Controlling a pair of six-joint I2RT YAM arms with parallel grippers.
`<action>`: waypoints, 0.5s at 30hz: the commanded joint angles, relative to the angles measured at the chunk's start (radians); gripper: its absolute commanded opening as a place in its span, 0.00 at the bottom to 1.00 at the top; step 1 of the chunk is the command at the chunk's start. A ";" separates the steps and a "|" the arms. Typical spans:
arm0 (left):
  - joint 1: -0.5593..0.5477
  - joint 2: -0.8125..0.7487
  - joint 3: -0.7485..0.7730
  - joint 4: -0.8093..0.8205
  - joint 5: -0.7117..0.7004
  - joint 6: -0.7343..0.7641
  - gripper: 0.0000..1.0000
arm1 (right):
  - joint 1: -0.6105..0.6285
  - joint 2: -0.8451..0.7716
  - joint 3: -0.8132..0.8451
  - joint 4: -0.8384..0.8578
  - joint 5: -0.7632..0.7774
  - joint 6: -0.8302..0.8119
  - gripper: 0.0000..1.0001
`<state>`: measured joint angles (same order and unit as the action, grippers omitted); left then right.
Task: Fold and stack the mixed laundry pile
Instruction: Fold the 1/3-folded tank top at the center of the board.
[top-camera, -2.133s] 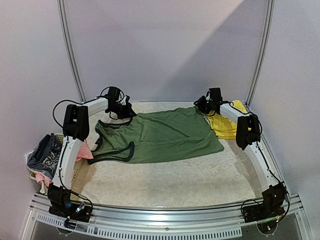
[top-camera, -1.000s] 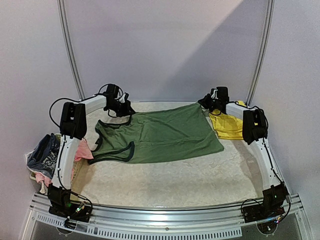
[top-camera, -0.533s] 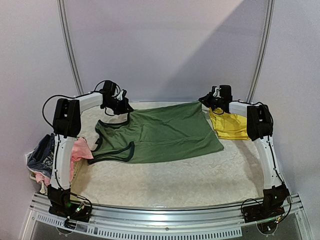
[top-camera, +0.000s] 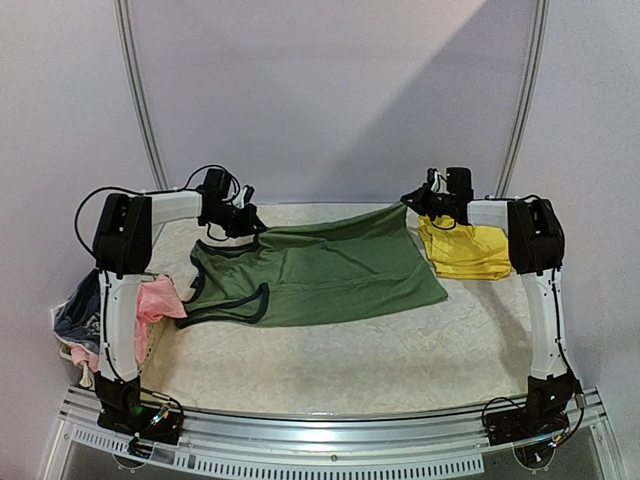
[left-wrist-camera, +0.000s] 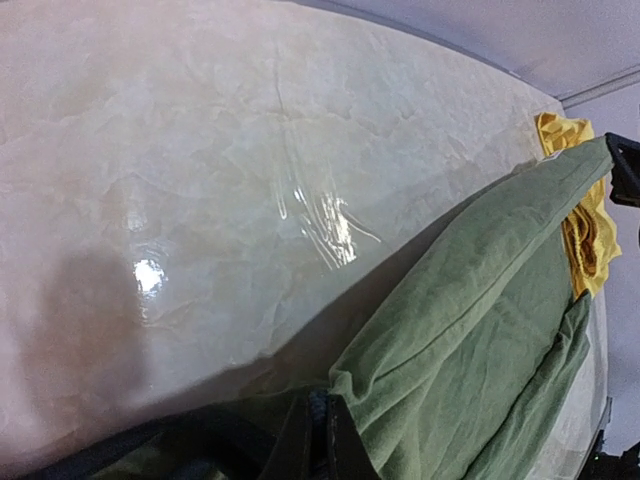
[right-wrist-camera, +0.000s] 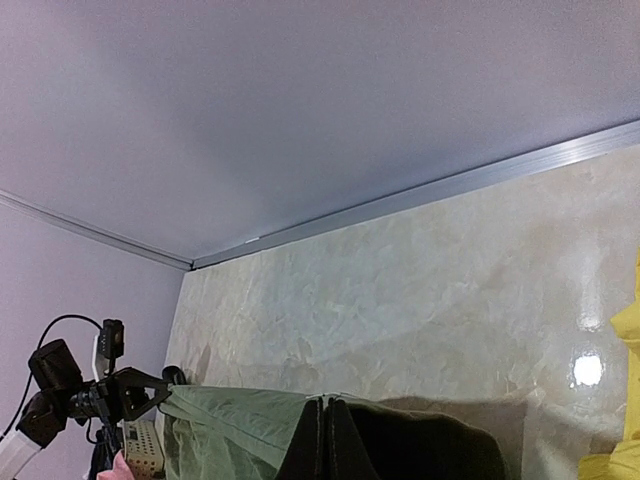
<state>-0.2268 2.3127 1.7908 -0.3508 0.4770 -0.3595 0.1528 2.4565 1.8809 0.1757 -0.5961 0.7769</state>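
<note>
Olive-green sleeveless top (top-camera: 330, 270) is being lifted by its far edge, the rest lying on the counter (top-camera: 400, 350). It's being pinched by the left fingers (left-wrist-camera: 298, 452) and right fingers (right-wrist-camera: 352, 445) at either corner, probably so it's being pulled taut for folding.

Left arm (top-camera: 112, 330): white tube links, black boxy joint housings, black base block on the slotted metal rail (top-camera: 330, 440). Black cable loops off the joints farthest from the rail. Right arm (top-camera: 548, 320): same build, with a thin black cable along the link nearest the rail. Left gripper (top-camera: 256, 228) and right gripper (top-camera: 405, 200): black.
</note>
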 joint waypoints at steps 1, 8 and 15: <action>-0.029 -0.099 -0.085 0.062 -0.032 0.040 0.00 | -0.014 -0.086 -0.082 0.032 -0.011 -0.036 0.00; -0.057 -0.194 -0.290 0.165 -0.063 0.058 0.00 | -0.019 -0.153 -0.235 0.034 0.005 -0.082 0.00; -0.074 -0.201 -0.416 0.238 -0.097 0.062 0.02 | -0.039 -0.174 -0.341 0.054 0.018 -0.098 0.00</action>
<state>-0.2916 2.1208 1.4227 -0.1768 0.4114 -0.3134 0.1349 2.3295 1.5871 0.2077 -0.5949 0.7055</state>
